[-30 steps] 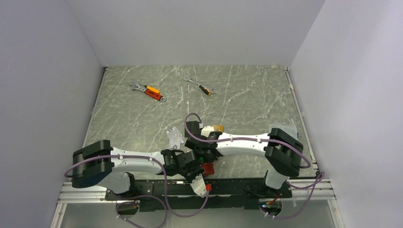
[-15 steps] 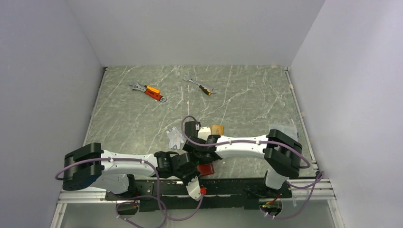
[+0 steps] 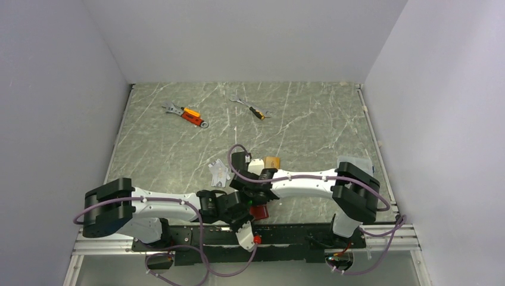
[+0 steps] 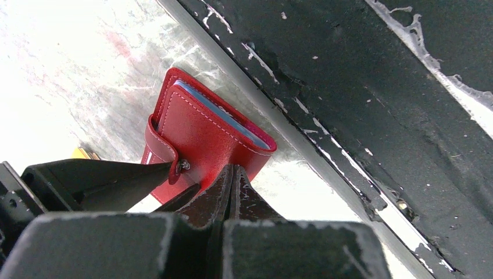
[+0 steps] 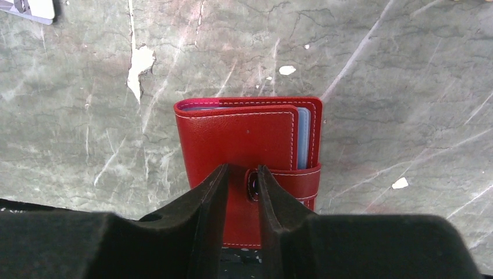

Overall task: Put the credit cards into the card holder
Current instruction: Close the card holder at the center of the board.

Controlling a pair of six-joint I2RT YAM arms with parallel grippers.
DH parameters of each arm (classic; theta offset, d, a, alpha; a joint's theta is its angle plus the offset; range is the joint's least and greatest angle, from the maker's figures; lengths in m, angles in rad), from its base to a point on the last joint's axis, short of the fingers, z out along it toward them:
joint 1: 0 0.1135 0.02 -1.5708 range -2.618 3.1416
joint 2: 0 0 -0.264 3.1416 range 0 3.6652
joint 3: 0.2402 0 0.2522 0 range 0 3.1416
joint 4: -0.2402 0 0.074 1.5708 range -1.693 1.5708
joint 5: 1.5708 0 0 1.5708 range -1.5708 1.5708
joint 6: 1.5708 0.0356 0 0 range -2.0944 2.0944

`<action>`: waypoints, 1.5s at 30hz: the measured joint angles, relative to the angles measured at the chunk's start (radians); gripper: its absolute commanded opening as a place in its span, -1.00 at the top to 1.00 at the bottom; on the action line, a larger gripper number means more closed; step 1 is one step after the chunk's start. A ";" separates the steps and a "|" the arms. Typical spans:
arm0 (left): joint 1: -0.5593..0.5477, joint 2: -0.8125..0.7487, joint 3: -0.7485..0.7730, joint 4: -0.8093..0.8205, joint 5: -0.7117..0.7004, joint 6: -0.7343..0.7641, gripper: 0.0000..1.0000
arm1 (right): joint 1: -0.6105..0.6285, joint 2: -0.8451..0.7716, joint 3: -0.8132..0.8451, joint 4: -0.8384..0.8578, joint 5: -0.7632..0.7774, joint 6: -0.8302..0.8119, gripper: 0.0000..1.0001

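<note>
The red card holder lies folded near the table's front edge, its snap tab wrapped over the cover. Pale blue-grey pockets show at its open side. My right gripper is right above the cover, slightly open, with the snap beside its right finger. My left gripper is shut, tips against the edge of the card holder, nothing between them. A silver-grey credit card and an orange-gold one lie on the table behind the arms. The card holder peeks out between both wrists.
An orange-handled wrench and a plain metal one lie far back on the marbled table. The black mounting rail runs just beside the holder at the near edge. White walls enclose the table on three sides.
My right gripper's jaws have parted from shut to slightly open over the holder. The left arm has shifted a little toward the near edge, still shut.
</note>
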 measured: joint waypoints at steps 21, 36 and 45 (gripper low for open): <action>-0.002 0.042 0.045 -0.042 0.017 0.017 1.00 | -0.034 -0.075 -0.005 -0.031 -0.092 -0.009 0.30; 0.088 0.033 0.051 -0.082 0.074 0.017 1.00 | -0.029 -0.219 -0.024 -0.092 -0.127 -0.005 0.26; 0.095 0.009 0.051 -0.153 0.088 0.016 1.00 | -0.038 -0.187 -0.013 -0.144 -0.117 -0.011 0.22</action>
